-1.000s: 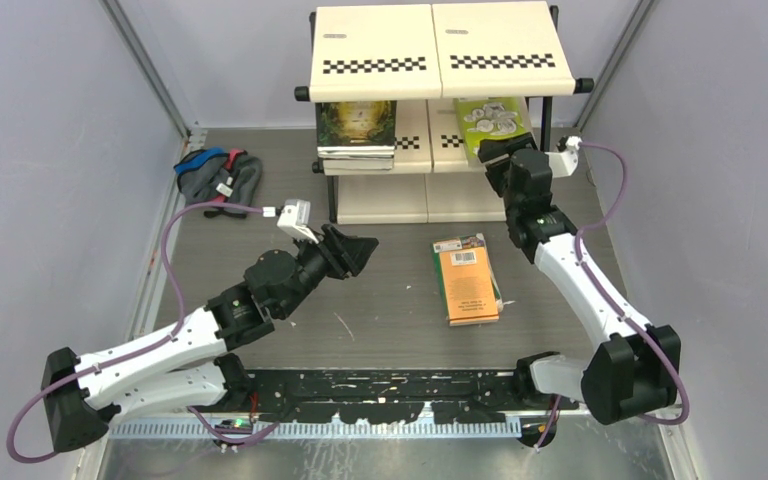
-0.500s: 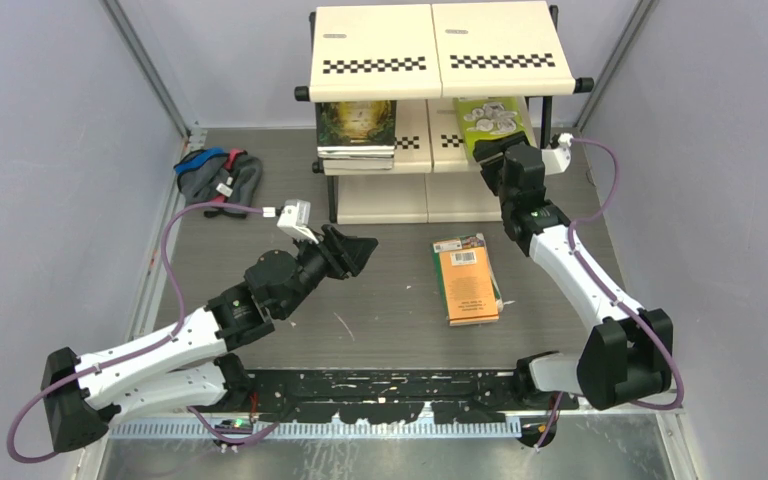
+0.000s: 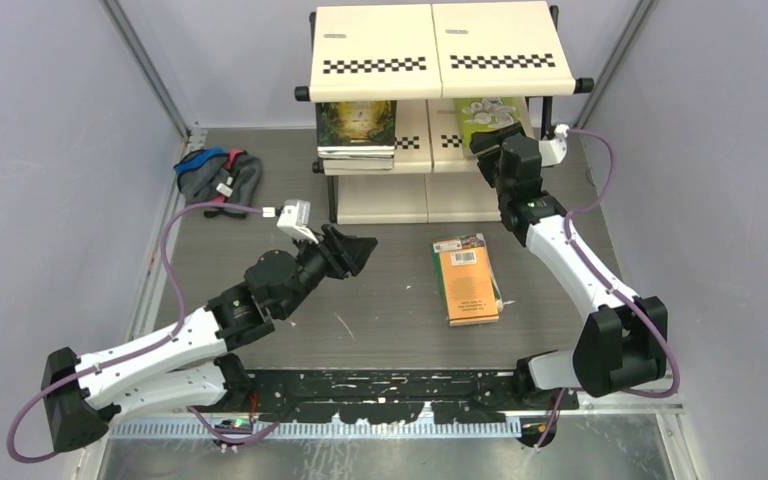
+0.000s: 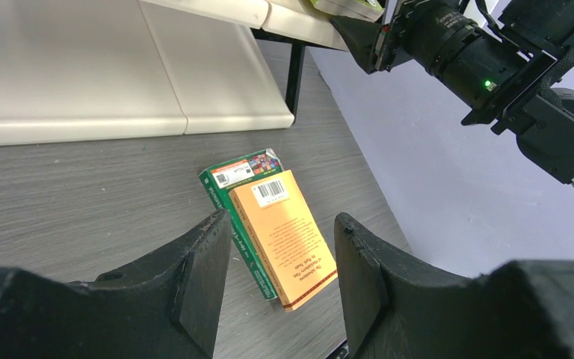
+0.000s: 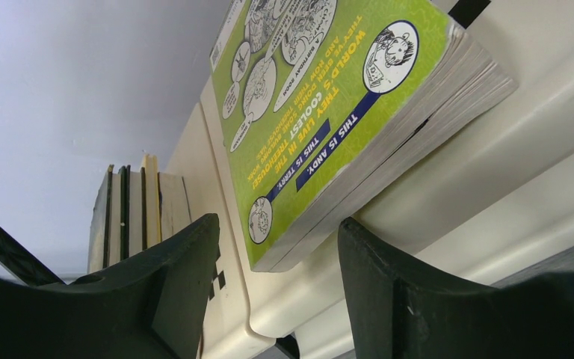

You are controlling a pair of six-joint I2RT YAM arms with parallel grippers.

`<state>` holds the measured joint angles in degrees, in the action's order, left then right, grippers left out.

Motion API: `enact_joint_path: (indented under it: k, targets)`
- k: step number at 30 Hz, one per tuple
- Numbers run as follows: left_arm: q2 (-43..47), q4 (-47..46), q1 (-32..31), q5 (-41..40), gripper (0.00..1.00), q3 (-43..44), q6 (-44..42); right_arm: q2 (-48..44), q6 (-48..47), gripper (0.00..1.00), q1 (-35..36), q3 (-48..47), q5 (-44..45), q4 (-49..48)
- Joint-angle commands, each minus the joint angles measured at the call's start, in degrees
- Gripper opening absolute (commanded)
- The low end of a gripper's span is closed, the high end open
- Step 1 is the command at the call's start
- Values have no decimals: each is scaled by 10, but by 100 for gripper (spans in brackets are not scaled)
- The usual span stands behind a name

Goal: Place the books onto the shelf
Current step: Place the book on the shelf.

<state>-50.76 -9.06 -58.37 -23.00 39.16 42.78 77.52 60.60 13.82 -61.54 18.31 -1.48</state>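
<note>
- Now the right arm's black two-finger claw (image 5: 276, 232) sits at the middle tier of the three-tier rack of cream boards with checkered strips (image 3: 440, 40). Its jaws are well apart and grip nothing.
- The lime-green, cartoon-covered paperback (image 5: 321, 97) lies flat on that tier's right board, its near corner resting behind the front lip just ahead of the open fingers.
- A dark green-gold paperback (image 3: 356, 125) tops a small stack on the left board.
- An orange paperback (image 3: 465, 280) lies flat on a green book on the grey wood-grain table (image 3: 390, 320), well apart from the rack.
- The left arm's claw (image 3: 358, 250) hangs over the table beside it, jaws wide and empty.
- The lime book's placing looks nearly finished, though a nudge inward may help. Next, the orange book needs an edge grasp.
</note>
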Motion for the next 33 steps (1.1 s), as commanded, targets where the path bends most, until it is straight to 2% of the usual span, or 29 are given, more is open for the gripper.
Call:
enact_joint_path:
  k: [1,14,18,27,33]
  targets:
    - [-2,-18,2,-12,54,3,-14,-23,0,65,2,-12,-8,-30]
    - [15,-4,3,-10,54,-7,-11,-90,-14,67,3,32,-34,11]
    - [19,4,3,1,54,-8,-12,-120,-20,67,4,45,-42,50]
    - [-17,2,-7,104,54,-23,4,-258,-57,67,6,142,-35,178]
    - [-103,-33,-25,167,54,-21,-1,-330,-42,67,6,241,-23,244]
